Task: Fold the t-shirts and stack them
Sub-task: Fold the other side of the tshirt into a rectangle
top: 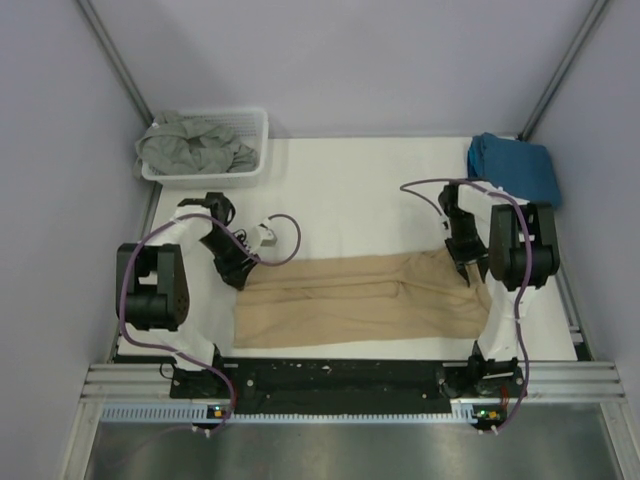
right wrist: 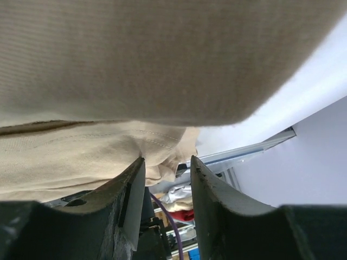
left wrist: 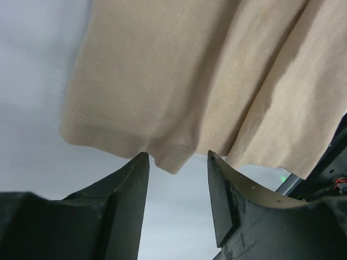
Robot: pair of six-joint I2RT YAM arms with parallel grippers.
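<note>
Tabletop point(top: 350, 190) bears tan t-shirt point(top: 360, 300) spanning left gripper point(top: 241, 273) to right gripper point(top: 469, 268)

A white-covered table point(top: 360, 190) carries a tan cloth t-shirt point(top: 360, 300) spread lengthwise across its near half, a folded teal-blue cloth t-shirt point(top: 515, 168) at the far right corner, and a white slatted plastic basket point(top: 205, 176) at the far left corner.
</note>
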